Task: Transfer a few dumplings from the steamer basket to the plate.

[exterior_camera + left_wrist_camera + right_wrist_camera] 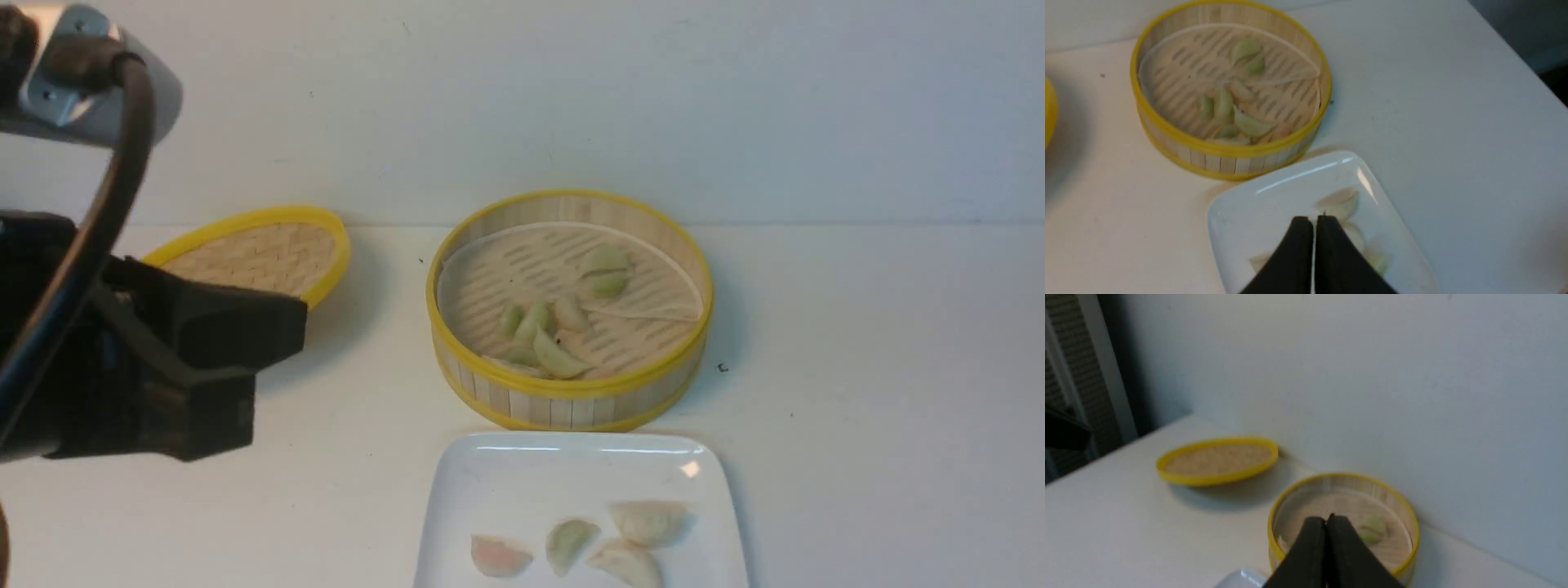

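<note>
basket (522, 406): yellow top and bottom rims; pale bamboo wall of upright slats; pale floor with rows of short dark slots
dumplings in the basket (555, 355): mostly pale green, one cream-pink
dumplings on the plate: one pinkish white (499, 556), one pale green (570, 543), two cream (649, 521) (627, 563)
plate (506, 482): glossy white, bright glints along the far rim
lid (260, 255): yellow rim, tan woven herringbone centre
table (857, 367): plain white with a few tiny dark specks
wall (571, 98): plain pale grey-white
left gripper (1314, 218): matte black
right gripper (1326, 517): dark grey-black
cable (122, 163): black
bracket (57, 73): silver-grey
</note>
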Robot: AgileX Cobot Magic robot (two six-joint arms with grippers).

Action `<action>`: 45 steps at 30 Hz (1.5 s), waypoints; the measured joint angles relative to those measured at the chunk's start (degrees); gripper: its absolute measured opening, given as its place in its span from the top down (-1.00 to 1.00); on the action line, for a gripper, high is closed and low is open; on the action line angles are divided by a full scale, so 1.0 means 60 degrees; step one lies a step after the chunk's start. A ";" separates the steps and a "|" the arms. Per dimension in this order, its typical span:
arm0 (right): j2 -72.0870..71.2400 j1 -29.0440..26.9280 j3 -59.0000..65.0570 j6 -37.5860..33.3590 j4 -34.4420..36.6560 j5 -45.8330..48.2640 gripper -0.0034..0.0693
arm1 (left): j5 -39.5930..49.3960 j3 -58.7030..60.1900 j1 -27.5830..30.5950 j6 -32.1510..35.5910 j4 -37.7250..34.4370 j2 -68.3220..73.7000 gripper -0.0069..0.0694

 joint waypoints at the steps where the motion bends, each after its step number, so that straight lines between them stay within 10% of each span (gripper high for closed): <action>1: -0.0625 0.0000 0.0507 0.0088 -0.0058 -0.0292 0.95 | -0.0140 0.0000 0.0000 0.0065 0.0000 0.0089 0.83; 10: -0.3959 0.0000 0.3780 0.0853 -0.0665 -0.2534 0.95 | -0.0422 0.0019 0.0000 0.0294 -0.0113 0.1264 0.83; 45: -0.3913 0.0000 0.3903 0.0944 -0.0383 -0.3315 0.95 | -0.1167 0.2064 0.0000 0.1043 0.1446 -0.4658 0.83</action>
